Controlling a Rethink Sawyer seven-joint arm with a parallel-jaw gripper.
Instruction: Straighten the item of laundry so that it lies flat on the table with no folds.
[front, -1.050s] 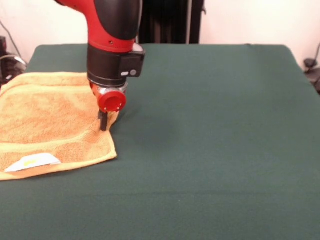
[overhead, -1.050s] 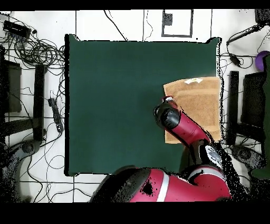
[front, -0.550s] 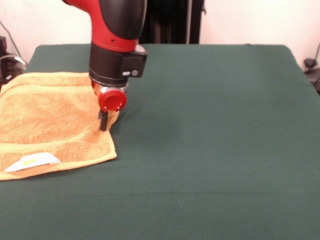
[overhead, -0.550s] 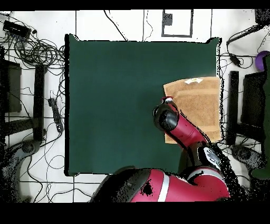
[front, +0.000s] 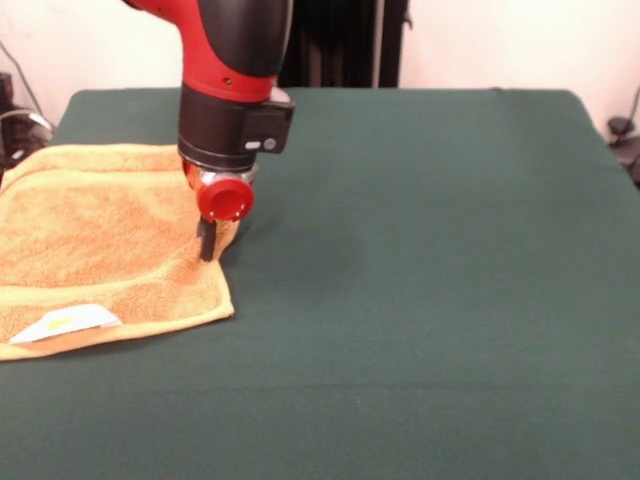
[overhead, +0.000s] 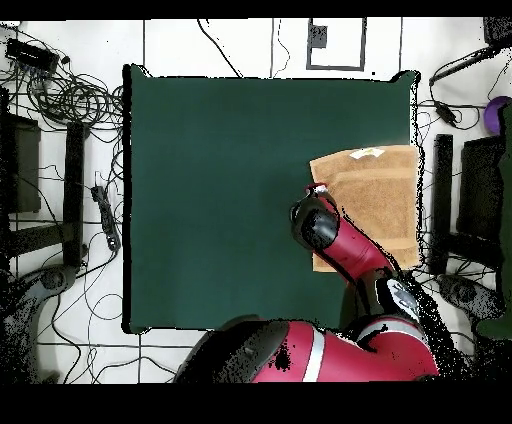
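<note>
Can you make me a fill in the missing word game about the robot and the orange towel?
1. The towel lies on a table covered in dark ____ cloth.
2. The small tag on the towel is mostly ____.
3. The gripper comes down at the towel's ____, not its middle.

Missing words: green; white; edge

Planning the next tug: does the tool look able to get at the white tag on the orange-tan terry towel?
Probably yes. The tool is down at the orange-tan terry towel's edge, and the white tag lies exposed on top at the middle of a nearby edge, nothing over it.
</note>
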